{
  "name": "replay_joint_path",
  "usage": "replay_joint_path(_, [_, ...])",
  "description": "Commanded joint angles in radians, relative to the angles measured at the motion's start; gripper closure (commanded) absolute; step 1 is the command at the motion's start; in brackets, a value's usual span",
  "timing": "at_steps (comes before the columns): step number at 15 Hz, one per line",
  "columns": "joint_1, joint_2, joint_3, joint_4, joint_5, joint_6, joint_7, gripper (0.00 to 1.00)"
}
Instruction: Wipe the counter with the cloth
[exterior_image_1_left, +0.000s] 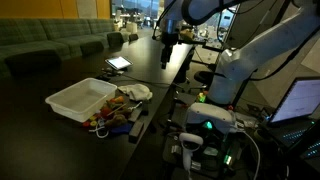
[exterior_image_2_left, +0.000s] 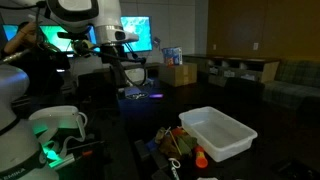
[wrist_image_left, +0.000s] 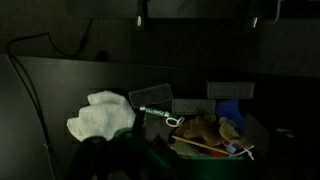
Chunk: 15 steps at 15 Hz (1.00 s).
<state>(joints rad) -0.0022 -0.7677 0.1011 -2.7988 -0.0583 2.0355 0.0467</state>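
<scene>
The white cloth (wrist_image_left: 100, 113) lies crumpled on the dark counter (exterior_image_1_left: 150, 72) beside a pile of toys. It also shows in an exterior view (exterior_image_1_left: 138, 91), next to the white tub. My gripper (exterior_image_1_left: 168, 42) hangs high over the far part of the counter, well away from the cloth. In the wrist view its two fingers (wrist_image_left: 205, 12) show only at the bottom edge, set wide apart with nothing between them. It also shows in an exterior view (exterior_image_2_left: 122, 78).
A white plastic tub (exterior_image_1_left: 80, 98) (exterior_image_2_left: 218, 131) stands near the cloth. A heap of toys, a marker and small blocks (wrist_image_left: 205, 130) (exterior_image_1_left: 112, 112) lies next to it. A tablet (exterior_image_1_left: 118, 62) lies farther back. Lab gear and screens flank the counter.
</scene>
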Motion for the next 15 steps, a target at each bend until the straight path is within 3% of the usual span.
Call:
replay_joint_path(1, [0.012, 0.001, -0.011, 0.002, -0.009, -0.003, 0.008, 0.0])
replay_joint_path(9, [0.009, 0.019, -0.012, 0.009, -0.016, 0.005, 0.003, 0.0])
replay_joint_path(15, [-0.054, 0.326, -0.029, 0.125, -0.152, 0.208, -0.024, 0.0])
